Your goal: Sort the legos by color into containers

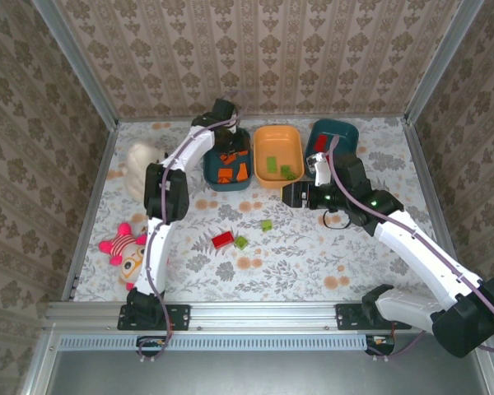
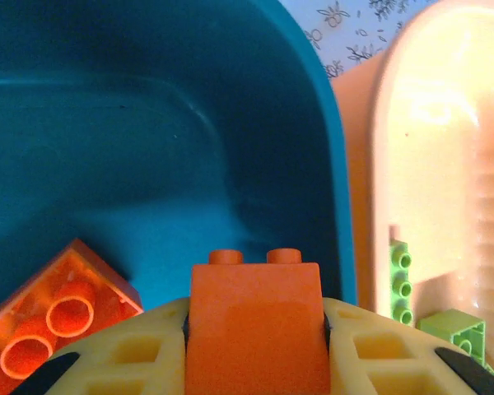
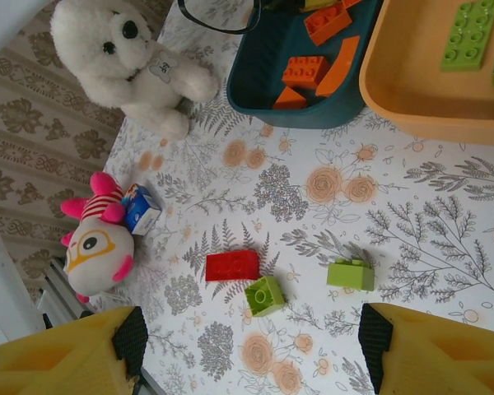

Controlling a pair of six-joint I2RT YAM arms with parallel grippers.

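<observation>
Over teal bin, left gripper grips orange brick.

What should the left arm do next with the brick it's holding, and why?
Probably open the left gripper and drop the orange brick. It is clamped right above the dark teal bin, whose floor holds another orange brick, so the colour matches. The orange bin beside it holds green bricks.

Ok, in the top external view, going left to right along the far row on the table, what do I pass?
White plush toy → left teal bin → orange bin → right teal bin.
</observation>
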